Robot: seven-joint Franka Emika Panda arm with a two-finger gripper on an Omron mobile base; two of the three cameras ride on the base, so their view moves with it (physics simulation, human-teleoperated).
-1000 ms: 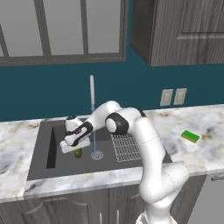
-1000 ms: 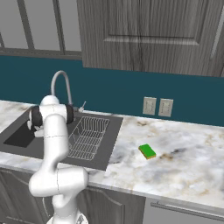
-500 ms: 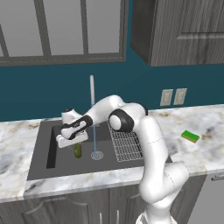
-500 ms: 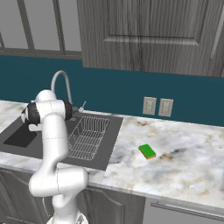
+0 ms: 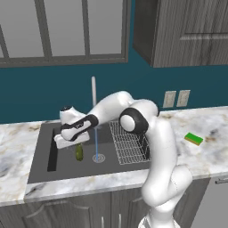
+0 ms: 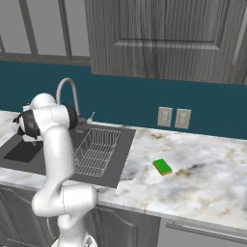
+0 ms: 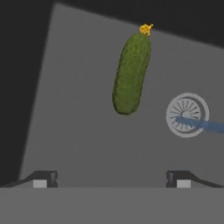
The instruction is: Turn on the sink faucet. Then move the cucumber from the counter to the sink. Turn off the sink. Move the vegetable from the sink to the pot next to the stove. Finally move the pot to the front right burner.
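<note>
Cucumber [image 7: 131, 74] is lying loose on the flat dark floor of the sink [image 5: 44, 171], in the basin's left half, close beside the round silver drain [image 7: 187, 114] but not touching it. A small yellow tip is showing at one end of the green oblong. A thin blue stream of water [image 5: 95, 143] is falling from the sink faucet [image 5: 93, 90] at the back edge of the basin and landing on the drain. In the left base view the gripper [image 5: 67, 143] is hanging over the left part of the sink, just above the vegetable, with its fingers spread wide and nothing between them. A wire rack [image 5: 129, 142] is occupying the right side of the basin. A green sponge [image 5: 193, 138] is sitting on the marble counter [image 5: 209, 151], well to the right of the sink.
</note>
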